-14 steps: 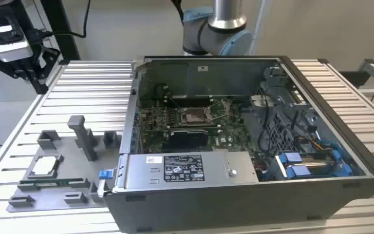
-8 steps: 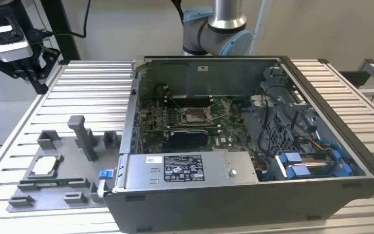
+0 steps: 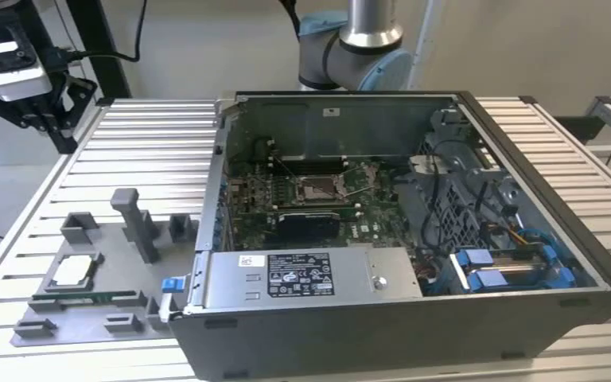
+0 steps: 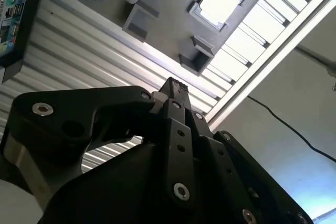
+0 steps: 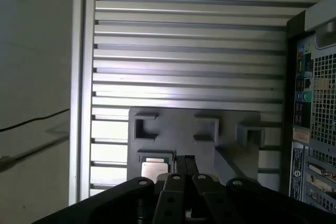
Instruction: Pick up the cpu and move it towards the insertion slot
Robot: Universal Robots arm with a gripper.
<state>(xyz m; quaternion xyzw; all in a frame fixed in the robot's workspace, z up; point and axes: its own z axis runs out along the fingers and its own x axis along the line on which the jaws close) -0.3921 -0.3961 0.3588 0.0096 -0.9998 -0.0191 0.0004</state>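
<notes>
The cpu [image 3: 75, 271], a flat silvery square with a pale rim, lies in a recess of the grey fixture plate [image 3: 29, 330] at the exterior view's left. It also appears in both wrist views [image 4: 221, 2] [image 5: 156, 170]. My gripper [image 3: 60, 135] hangs high over the table's far left corner, well away from the cpu. Its fingers [image 4: 175, 85] are pressed together with nothing between them, as the first wrist view [image 5: 184, 160] also shows. The insertion slot [image 3: 317, 189], a silver-framed socket with a tan centre, sits on the motherboard inside the open computer case [image 3: 560, 298].
A long green memory stick [image 3: 88, 298] lies in the fixture beside the cpu. Grey posts [image 3: 134, 223] rise from the fixture plate. The case walls, a power supply [image 3: 300, 274] and blue-tabbed drive bays [image 3: 496, 270] surround the motherboard. The arm's base [image 3: 353, 48] stands behind the case.
</notes>
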